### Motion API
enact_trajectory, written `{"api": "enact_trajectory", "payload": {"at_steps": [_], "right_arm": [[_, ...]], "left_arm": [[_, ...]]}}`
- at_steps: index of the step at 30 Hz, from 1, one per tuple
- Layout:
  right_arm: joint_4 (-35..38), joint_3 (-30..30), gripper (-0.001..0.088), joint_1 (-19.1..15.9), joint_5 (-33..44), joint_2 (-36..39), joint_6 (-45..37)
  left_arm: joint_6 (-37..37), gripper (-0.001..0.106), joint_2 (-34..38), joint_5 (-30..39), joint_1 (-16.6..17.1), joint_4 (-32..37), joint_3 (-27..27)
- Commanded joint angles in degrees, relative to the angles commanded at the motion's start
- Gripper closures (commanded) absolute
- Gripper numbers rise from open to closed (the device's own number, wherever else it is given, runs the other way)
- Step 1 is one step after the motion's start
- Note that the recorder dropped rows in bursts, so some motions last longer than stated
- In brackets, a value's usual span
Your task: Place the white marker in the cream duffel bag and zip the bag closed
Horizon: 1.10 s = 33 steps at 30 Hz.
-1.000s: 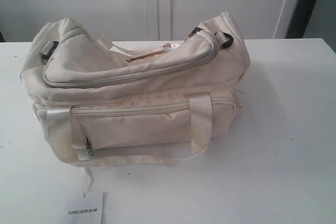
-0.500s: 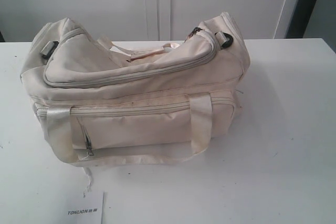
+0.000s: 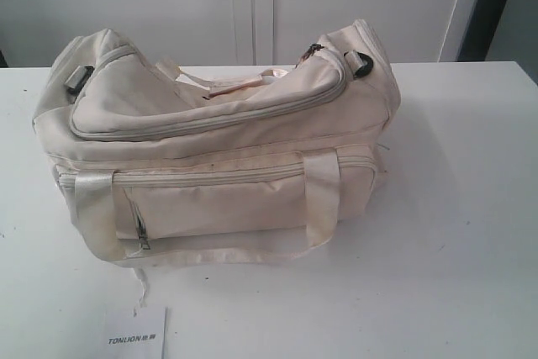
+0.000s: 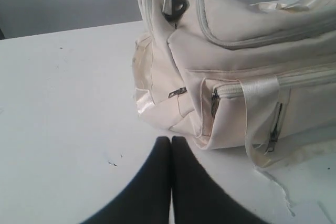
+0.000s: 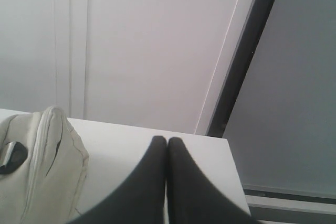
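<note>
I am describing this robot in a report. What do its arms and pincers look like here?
Only the tips show, in the wrist views. The left pincer and the right pincer look alike: two plain matte black fingers, broad at the base, narrowing to rounded tips. No cables, markings or arm links are visible; the exterior view shows no arm.

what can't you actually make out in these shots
- White marker: in no view; the fabric of the cream duffel bag hides its inside.
- Top zip's far side: exterior view, behind the bag's own bulk.
- TONLION card: exterior view, cut by the bottom edge.
- Left claw and right claw: wrist views, only shut tips show; arms out of frame.
</note>
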Motion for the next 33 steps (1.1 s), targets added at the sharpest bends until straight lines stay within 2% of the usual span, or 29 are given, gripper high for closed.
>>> {"api": "enact_trajectory", "payload": {"at_steps": [15,24,33], "right_arm": [[0.0,0.0,0.0868,0.0,0.0,0.0,0.0],[0.0,0.0,0.0868,0.0,-0.01,0.0,0.0],[0.0,0.0,0.0868,0.0,-0.01,0.0,0.0]], "left_arm": [[0.0,0.105,-4.49,0.1,0.0,0.0,8.15],[0.0,0.105,-7.41,0.14,0.0,0.0,11.88],[0.0,0.105,-7.46,0.03,0.0,0.0,14.48]]}}
